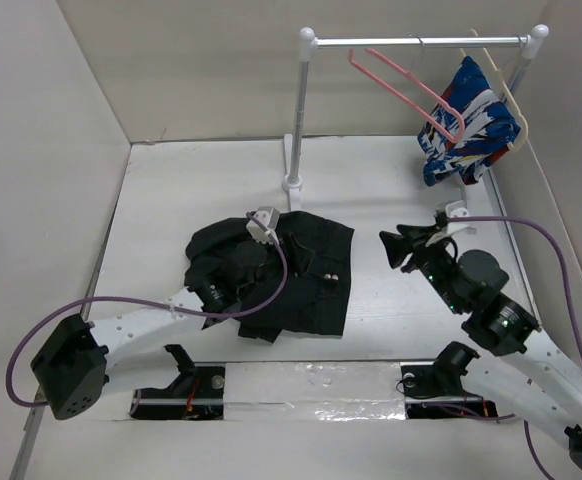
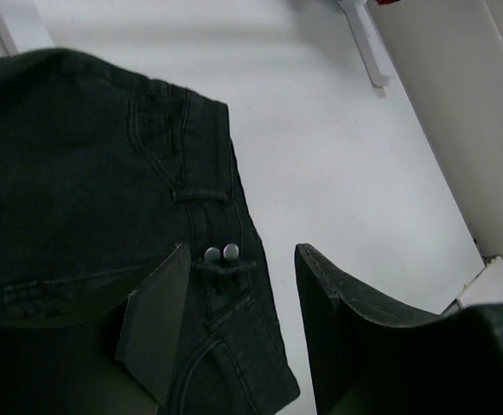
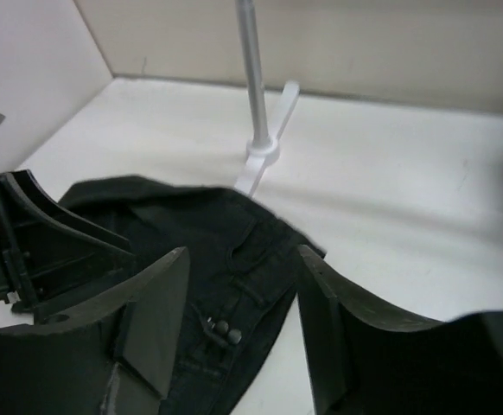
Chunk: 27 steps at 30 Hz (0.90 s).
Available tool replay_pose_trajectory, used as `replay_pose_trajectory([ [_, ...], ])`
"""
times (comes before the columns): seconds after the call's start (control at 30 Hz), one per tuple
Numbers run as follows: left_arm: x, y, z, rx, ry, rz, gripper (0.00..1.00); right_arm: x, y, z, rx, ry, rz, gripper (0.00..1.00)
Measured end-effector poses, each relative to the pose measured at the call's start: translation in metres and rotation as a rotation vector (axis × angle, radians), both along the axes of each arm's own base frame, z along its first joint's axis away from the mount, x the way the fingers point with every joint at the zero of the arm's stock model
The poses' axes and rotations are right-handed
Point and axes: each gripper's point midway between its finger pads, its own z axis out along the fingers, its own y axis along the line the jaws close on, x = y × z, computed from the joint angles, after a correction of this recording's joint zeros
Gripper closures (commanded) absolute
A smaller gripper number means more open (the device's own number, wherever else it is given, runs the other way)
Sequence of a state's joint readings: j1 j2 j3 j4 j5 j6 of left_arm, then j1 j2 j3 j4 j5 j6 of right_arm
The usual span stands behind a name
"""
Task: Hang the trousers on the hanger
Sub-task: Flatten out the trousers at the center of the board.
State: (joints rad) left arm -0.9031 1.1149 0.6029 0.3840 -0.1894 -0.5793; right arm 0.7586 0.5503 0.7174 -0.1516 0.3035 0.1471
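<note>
The black trousers (image 1: 306, 275) lie crumpled on the white table, left of centre. My left gripper (image 1: 261, 262) hovers over them, open. In the left wrist view its jaws (image 2: 242, 251) straddle the trousers' (image 2: 79, 164) waistband edge, where two small metal buttons (image 2: 221, 253) show; nothing is gripped. My right gripper (image 1: 389, 250) is open just right of the cloth, pointing at it. In the right wrist view the trousers (image 3: 234, 251) lie beyond that gripper (image 3: 243, 255), whose jaws are empty. The pink hanger (image 1: 411, 95) hangs bare from the rail (image 1: 421, 42).
A cream-white hanger (image 1: 501, 85) carries a blue, white and red patterned garment (image 1: 466, 125) at the rail's right end. The rail's post (image 1: 299, 120) stands on a white foot just behind the trousers. Walls close in the table on the left, back and right.
</note>
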Motion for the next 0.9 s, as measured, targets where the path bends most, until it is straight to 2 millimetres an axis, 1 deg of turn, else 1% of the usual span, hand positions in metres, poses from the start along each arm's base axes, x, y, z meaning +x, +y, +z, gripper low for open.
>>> replay_pose_trajectory([
  [0.03,-0.004,0.003,-0.005,-0.003,0.010,0.000,0.51,0.002,0.003,-0.010,-0.018,0.025,0.002,0.80],
  [0.07,-0.008,0.007,-0.010,-0.008,0.019,0.000,0.51,0.005,0.006,-0.021,-0.044,0.054,0.004,0.94],
  [0.1,-0.011,0.011,-0.013,-0.013,0.026,0.003,0.53,0.006,0.008,-0.032,-0.063,0.082,0.004,1.00],
  [0.17,-0.017,0.020,-0.014,-0.023,0.038,0.017,0.54,0.010,0.011,-0.052,-0.095,0.125,0.003,1.00],
  [0.27,-0.020,0.038,-0.004,-0.061,0.029,0.079,0.54,0.014,0.013,-0.083,-0.138,0.183,0.000,1.00],
  [0.3,-0.020,0.045,0.000,-0.079,0.027,0.108,0.53,0.015,0.014,-0.093,-0.148,0.201,-0.003,0.98],
  [0.33,-0.019,0.054,0.002,-0.092,0.028,0.142,0.52,0.017,0.014,-0.102,-0.160,0.219,-0.007,0.87],
  [0.37,-0.018,0.062,0.004,-0.106,0.031,0.173,0.52,0.020,0.015,-0.114,-0.177,0.248,-0.013,0.80],
  [0.4,-0.016,0.071,0.005,-0.117,0.035,0.208,0.47,0.024,0.015,-0.122,-0.188,0.274,-0.021,0.72],
  [0.43,-0.012,0.082,0.006,-0.125,0.038,0.246,0.43,0.030,0.016,-0.130,-0.195,0.294,-0.033,0.55],
  [0.5,-0.006,0.102,0.005,-0.145,0.043,0.321,0.35,0.044,0.019,-0.147,-0.205,0.339,-0.054,0.39],
  [0.53,-0.003,0.111,0.002,-0.150,0.049,0.358,0.33,0.049,0.021,-0.161,-0.221,0.374,-0.058,0.28],
  [0.57,0.000,0.122,-0.002,-0.153,0.059,0.399,0.30,0.054,0.021,-0.175,-0.238,0.414,-0.066,0.23],
  [0.6,0.001,0.130,-0.006,-0.152,0.070,0.428,0.25,0.058,0.021,-0.188,-0.253,0.448,-0.071,0.20],
  [0.67,0.005,0.149,-0.017,-0.144,0.095,0.502,0.19,0.066,0.021,-0.211,-0.276,0.508,-0.078,0.18],
  [0.7,0.007,0.158,-0.022,-0.143,0.106,0.538,0.14,0.070,0.022,-0.221,-0.282,0.536,-0.081,0.18],
  [0.8,0.010,0.180,-0.031,-0.144,0.121,0.631,0.10,0.088,0.030,-0.243,-0.276,0.592,-0.082,0.18],
  [0.9,0.016,0.202,-0.035,-0.134,0.125,0.721,0.08,0.100,0.044,-0.260,-0.250,0.624,-0.057,0.18],
])
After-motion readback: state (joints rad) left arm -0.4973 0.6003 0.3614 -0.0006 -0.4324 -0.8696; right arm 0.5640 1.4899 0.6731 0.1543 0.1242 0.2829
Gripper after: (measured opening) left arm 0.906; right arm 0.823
